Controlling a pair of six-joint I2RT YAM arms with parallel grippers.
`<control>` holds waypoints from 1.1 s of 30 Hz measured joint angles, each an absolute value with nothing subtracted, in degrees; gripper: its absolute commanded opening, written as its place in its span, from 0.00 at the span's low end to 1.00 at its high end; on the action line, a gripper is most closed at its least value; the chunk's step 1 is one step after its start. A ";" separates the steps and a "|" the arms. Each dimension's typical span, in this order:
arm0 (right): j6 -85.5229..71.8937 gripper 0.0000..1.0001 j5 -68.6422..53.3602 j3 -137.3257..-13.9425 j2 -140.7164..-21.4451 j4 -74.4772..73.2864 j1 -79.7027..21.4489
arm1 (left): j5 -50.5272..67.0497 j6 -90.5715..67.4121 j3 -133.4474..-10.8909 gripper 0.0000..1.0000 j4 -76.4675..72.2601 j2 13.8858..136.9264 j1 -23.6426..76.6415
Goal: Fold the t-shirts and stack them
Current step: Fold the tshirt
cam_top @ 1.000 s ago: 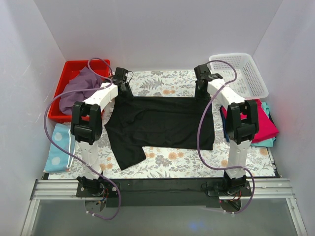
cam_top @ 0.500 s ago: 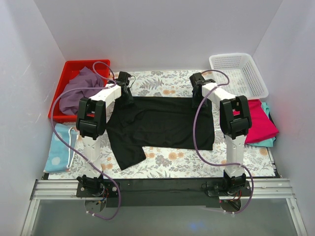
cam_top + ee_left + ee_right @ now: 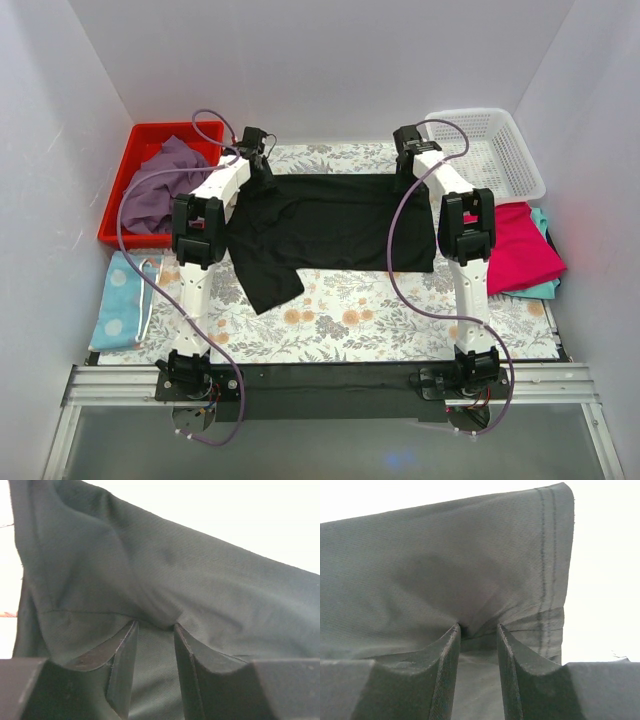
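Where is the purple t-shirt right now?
In the top view, the purple t-shirt lies crumpled in the red bin at the table's far left corner, just left of the left claw and the black t-shirt.

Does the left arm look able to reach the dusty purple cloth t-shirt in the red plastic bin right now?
Probably not yet: its fingers are pinching the large black cloth t-shirt. After letting go, likely yes: the red bin sits close beside it.
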State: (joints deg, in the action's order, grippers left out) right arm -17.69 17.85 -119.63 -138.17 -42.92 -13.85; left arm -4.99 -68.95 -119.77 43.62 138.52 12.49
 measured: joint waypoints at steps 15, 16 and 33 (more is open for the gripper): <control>-16.38 0.43 18.31 -115.55 -125.62 -41.76 -19.81 | 0.25 -67.88 -108.27 0.41 39.81 124.95 13.89; -16.38 0.43 18.24 -115.37 -125.10 -41.54 -20.38 | 0.40 -67.57 -108.01 0.41 39.83 123.96 14.63; -16.78 0.43 18.09 -106.76 -124.57 -40.77 -22.00 | -7.14 -62.89 -98.76 0.39 39.18 121.78 26.04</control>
